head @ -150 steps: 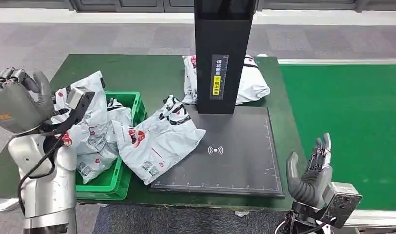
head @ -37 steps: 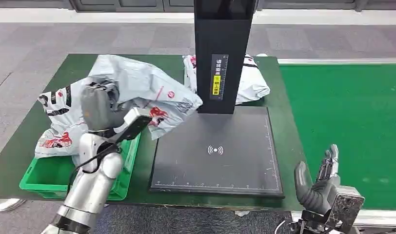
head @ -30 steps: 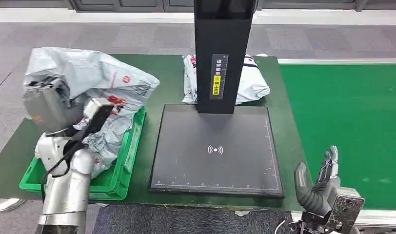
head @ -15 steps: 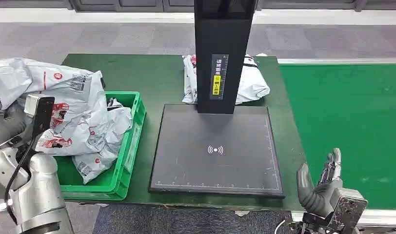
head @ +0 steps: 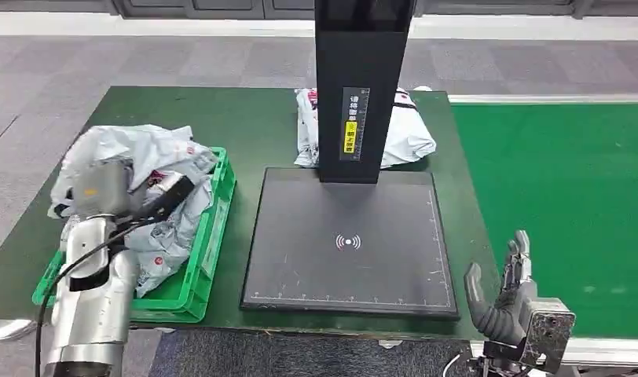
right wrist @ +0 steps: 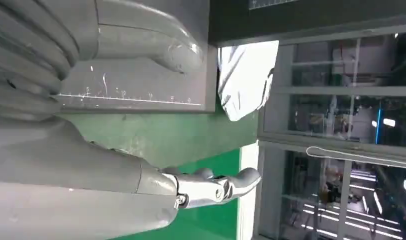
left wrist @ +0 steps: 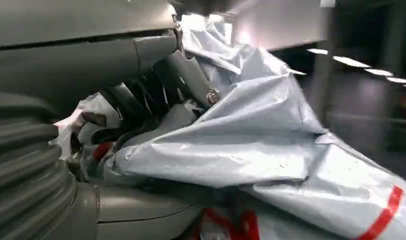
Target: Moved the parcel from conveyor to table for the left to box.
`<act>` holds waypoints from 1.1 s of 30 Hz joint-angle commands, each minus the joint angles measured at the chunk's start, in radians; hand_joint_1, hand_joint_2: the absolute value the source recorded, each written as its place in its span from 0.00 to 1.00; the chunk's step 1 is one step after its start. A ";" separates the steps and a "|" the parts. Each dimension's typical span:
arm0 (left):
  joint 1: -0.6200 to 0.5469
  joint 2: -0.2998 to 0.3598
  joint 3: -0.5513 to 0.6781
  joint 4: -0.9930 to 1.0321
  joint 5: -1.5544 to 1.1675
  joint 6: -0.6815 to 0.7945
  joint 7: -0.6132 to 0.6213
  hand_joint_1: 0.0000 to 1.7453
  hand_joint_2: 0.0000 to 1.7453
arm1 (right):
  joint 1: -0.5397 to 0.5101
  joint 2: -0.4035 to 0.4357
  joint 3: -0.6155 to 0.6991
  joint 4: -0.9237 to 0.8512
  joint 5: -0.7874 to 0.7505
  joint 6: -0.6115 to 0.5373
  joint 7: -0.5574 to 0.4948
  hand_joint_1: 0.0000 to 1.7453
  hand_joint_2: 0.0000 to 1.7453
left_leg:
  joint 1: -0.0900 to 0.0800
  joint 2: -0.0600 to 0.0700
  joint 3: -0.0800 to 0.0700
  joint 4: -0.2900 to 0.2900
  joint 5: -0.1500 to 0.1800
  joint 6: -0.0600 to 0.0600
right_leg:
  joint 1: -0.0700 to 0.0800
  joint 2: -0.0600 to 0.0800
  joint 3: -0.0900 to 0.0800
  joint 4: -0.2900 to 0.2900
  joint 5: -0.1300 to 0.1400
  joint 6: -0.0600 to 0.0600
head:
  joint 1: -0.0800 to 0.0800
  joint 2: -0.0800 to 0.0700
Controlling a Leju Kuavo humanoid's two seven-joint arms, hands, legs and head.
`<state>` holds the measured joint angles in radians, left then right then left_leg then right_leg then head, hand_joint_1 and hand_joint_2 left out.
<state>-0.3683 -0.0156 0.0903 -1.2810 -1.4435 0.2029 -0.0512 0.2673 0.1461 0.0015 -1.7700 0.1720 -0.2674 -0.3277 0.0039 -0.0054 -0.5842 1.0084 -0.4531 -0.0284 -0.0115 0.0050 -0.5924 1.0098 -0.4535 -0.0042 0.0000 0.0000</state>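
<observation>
Moving fast over the green crate (head: 216, 216) at the desk's (head: 245, 118) left side, the left hand (head: 104, 187) grips a crumpled grey parcel (head: 155, 149), its dark fingers (left wrist: 136, 100) dug into the plastic folds as the left wrist view shows; the parcel is being carried over the crate and further grey mailers with red markings. Landmark for all entries: the black scanner pad (head: 349, 239), flat on the green desk. Crate: just left of the pad, nearly touching its left edge. Black upright column (head: 361, 86): rises from the pad's far edge, bearing a yellow-and-white label. Second white parcel (head: 406, 133): lies on the desk beyond the pad's far edge, partly hidden behind the column; in the right wrist view a pale bag (right wrist: 246, 77) shows past the pad's ruled edge. Green conveyor belt (head: 559, 212): right of the pad, beside the desk's right edge. Right hand (head: 500, 294): near the pad's near right corner, below the desk edge, beside the belt; fingers spread and upright, thumb apart, holding nothing. Right wrist view confirms the fingers (right wrist: 216, 187) extended with no object among them. Left arm: silver, comes up from the near left, well left of the pad, wrist camera unit moving over the crate's contents. Floor beyond the desk: grey tiles.
</observation>
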 commanded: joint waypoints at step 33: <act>-0.313 0.085 -0.066 0.575 0.044 -0.046 0.261 0.20 0.00 | -0.013 0.023 -0.054 0.035 0.012 0.003 0.039 0.00 1.00 | 0.001 0.004 0.003 -0.002 0.001 -0.001 | 0.003 0.003 0.001 -0.003 0.002 -0.001 | 0.000 0.000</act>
<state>-0.6262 0.0687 -0.0778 -0.8454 -1.4087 0.2785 0.3005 0.2758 0.1717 -0.0336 -1.7700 0.1907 -0.2681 -0.3002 0.0039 -0.0041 -0.5838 1.0084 -0.4529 -0.0297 -0.0102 0.0068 -0.5936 1.0099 -0.4533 -0.0049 0.0000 0.0000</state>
